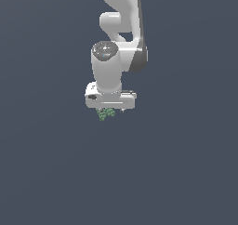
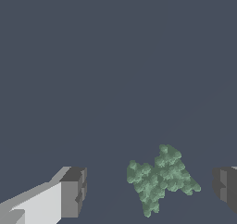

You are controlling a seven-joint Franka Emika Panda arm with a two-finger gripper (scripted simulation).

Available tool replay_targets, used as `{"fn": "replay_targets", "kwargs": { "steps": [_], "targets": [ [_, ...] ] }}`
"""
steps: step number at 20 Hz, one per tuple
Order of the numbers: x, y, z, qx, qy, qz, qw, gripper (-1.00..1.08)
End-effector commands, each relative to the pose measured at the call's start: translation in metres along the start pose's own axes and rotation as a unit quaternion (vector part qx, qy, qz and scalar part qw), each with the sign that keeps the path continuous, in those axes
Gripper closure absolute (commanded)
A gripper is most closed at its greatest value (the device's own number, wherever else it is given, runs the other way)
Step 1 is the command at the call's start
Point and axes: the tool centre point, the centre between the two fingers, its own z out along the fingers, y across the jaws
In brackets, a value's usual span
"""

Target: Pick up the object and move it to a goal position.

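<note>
Hanging straight down from the white arm, the gripper points at a flat, dark grey-blue floor. Its jaws stand wide apart: the wrist view shows two dark grey pads, one on a white finger and the other at the frame's edge, with a broad gap between them.

The object, a muted-green lump with a bumpy, leafy surface and several ragged lobes, lies in that gap. It touches neither pad; bare floor shows on both sides of it, and it sits somewhat nearer the pad at the frame's edge than the one on the white finger.

In the exterior view the object shows only as a small green cluster just under the gripper's white body, toward the exterior view's left of the body's middle. The fingertips there are too small and too masked by the body to make out, so whether they reach down level with the lump cannot be told; it appears to rest on the floor rather than hang from anything.
</note>
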Motion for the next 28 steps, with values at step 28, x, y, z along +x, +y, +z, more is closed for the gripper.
{"fn": "replay_targets", "kwargs": {
  "steps": [28],
  "targets": [
    [-0.048,0.028,0.051,0.004,0.012,0.309,0.9510,-0.92]
  ]
}}
